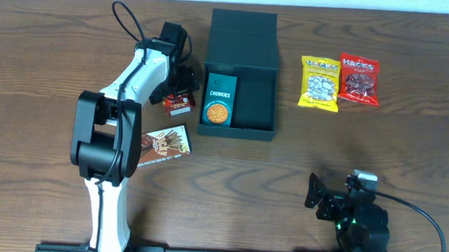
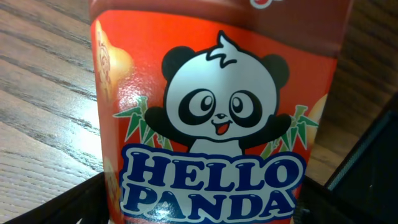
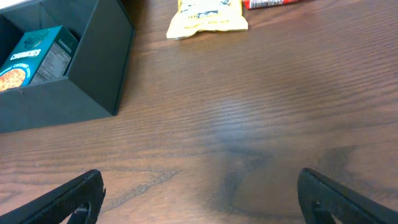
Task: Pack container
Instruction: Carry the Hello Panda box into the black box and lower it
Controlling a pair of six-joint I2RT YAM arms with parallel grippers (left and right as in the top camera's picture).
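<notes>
We see left gripper (image 1: 182,86) straddling red cardboard Hello Panda snack box (image 2: 217,124), clamping unclear. Right gripper (image 3: 205,208) wide open, empty. Dark teal square container (image 1: 236,131) lid up.

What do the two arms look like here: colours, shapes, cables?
The left arm has white rounded links, bulky black joints and a black cable looping by the black left gripper. The right arm is compact and black, with green lights, a small grey block on top, a trailing black cable and a black right gripper.
</notes>
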